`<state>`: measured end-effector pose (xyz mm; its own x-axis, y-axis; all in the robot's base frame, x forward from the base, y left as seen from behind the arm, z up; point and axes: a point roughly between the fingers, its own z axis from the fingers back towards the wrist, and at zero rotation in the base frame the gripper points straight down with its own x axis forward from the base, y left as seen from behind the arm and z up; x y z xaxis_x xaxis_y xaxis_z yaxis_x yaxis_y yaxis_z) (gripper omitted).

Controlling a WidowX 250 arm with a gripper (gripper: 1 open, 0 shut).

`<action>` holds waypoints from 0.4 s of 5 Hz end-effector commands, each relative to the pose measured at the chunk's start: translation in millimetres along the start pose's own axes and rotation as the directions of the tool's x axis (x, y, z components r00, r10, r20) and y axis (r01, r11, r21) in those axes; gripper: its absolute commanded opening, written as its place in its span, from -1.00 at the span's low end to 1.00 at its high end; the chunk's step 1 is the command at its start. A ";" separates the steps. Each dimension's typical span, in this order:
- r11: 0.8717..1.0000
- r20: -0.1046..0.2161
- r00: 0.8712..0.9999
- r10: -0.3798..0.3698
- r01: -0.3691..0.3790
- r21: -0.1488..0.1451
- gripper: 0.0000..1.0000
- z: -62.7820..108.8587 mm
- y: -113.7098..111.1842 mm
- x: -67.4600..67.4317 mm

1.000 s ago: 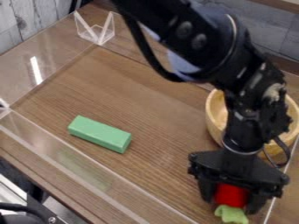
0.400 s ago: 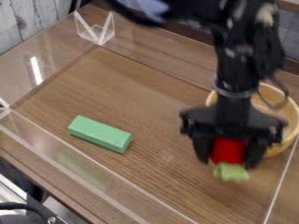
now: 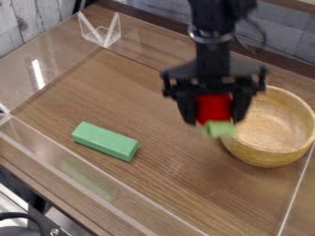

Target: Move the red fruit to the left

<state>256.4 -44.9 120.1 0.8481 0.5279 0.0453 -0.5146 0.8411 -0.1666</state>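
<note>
Presently, in the camera view, I find my end effector (image 3: pixel 215 108) above the surface (image 3: pixel 145 138), pinching the red fruit (image 3: pixel 218 109). The fruit's red body is partly covered by dark, blurred fingers; its light green stem end points toward the near side of the surface and shows below my grip. Fruit and grip are located just beside the wooden bowl (image 3: pixel 267 130), by its left rim as the camera sees it, and overlap that rim in the picture; whether anything touches the rim I cannot tell. The bowl stands on the right part of the surface. A green rectangular block (image 3: pixel 105 141) lies flat on the surface, left of the fruit in the picture and apart from it. A clear V-shaped object (image 3: pixel 101 30) is noted at the top left; its exact nature I cannot determine. My arm reaches down from the top of the view.
</note>
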 end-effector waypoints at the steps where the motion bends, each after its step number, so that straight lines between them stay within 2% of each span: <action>1: 0.995 0.063 0.993 0.097 -0.095 -0.031 -1.00 7.7 -8.2 22.8; 2: 0.988 0.072 0.986 0.152 -0.150 -0.030 -1.00 6.1 -10.0 29.8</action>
<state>279.2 -39.0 115.9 0.7591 0.6488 0.0536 -0.6334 0.7550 -0.1696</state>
